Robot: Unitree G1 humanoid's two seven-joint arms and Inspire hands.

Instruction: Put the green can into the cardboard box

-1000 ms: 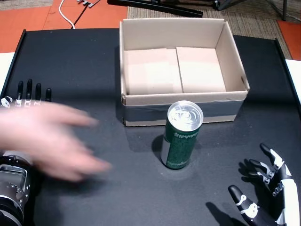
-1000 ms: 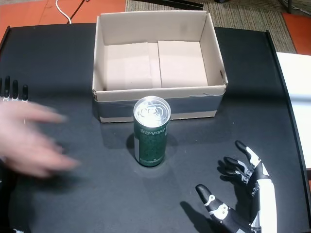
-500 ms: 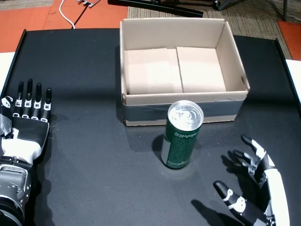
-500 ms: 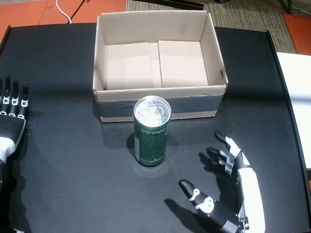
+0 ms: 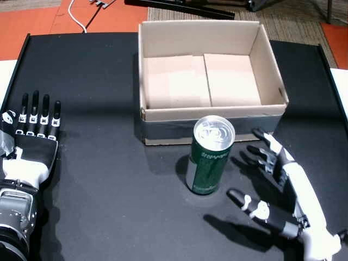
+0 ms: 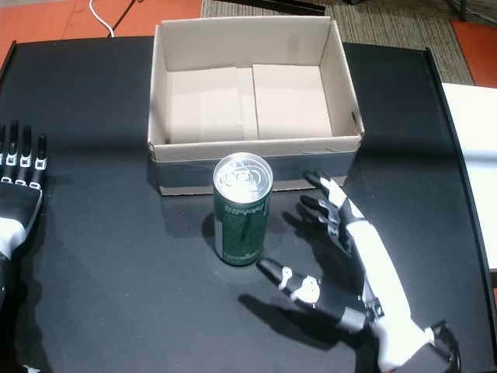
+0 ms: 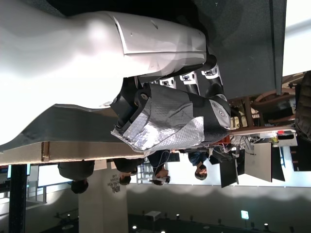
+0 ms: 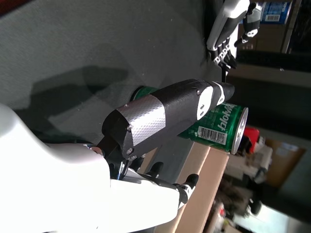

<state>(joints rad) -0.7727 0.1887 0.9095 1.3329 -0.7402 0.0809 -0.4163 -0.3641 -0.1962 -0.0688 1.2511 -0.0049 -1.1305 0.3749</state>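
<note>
The green can (image 5: 209,156) (image 6: 241,210) stands upright on the black table, just in front of the cardboard box (image 5: 268,64) (image 6: 340,81), which holds nothing. My right hand (image 5: 277,185) (image 6: 349,260) is open just right of the can, thumb low and fingers spread, a small gap from it. In the right wrist view the thumb (image 8: 165,114) crosses in front of the can (image 8: 218,128). My left hand (image 5: 32,136) (image 6: 19,183) lies flat and open at the table's left edge, far from the can; the left wrist view shows its fingers (image 7: 194,80) stretched out.
The table's right rim (image 5: 331,68) meets a white surface (image 6: 470,155). Orange floor and a white cable (image 5: 79,19) lie beyond the far edge. Bare black table spreads between the left hand and the can.
A person's blurred hand over the left side of the table has gone. My right hand has moved from the front right corner up and left, close beside the can.
</note>
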